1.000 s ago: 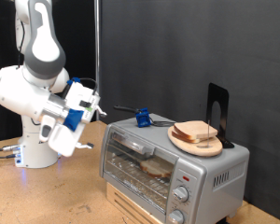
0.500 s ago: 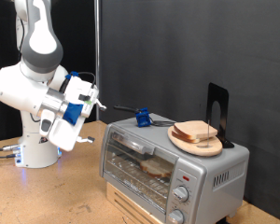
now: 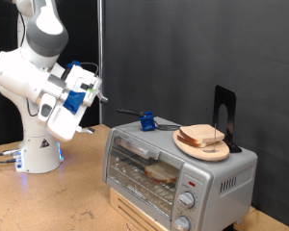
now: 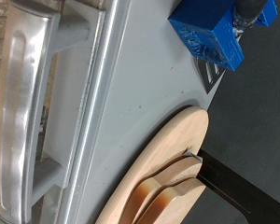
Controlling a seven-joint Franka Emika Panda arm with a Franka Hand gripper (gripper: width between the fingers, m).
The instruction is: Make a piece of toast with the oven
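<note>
The silver-grey oven [image 3: 173,173] stands on a wooden box at the exterior view's lower right, its glass door shut. A tan slice, the piece of toast [image 3: 162,172], lies on the rack behind the glass. My gripper [image 3: 93,92] hangs in the air to the exterior view's left of the oven, above its top level, touching nothing and holding nothing. The wrist view looks down on the oven's grey top [image 4: 145,84] and door handle [image 4: 28,103]; no fingers show there.
A round wooden plate [image 3: 219,153] with stacked bread slices [image 3: 202,137] sits on the oven's top, also in the wrist view [image 4: 173,149]. A blue block [image 3: 145,121] [image 4: 210,33] and a black upright stand [image 3: 223,114] are beside it. Knobs [image 3: 188,200] line the oven's front.
The arm has risen and swung upward, carrying the gripper higher and a little further from the oven. The oven, plate and slices have not moved.
</note>
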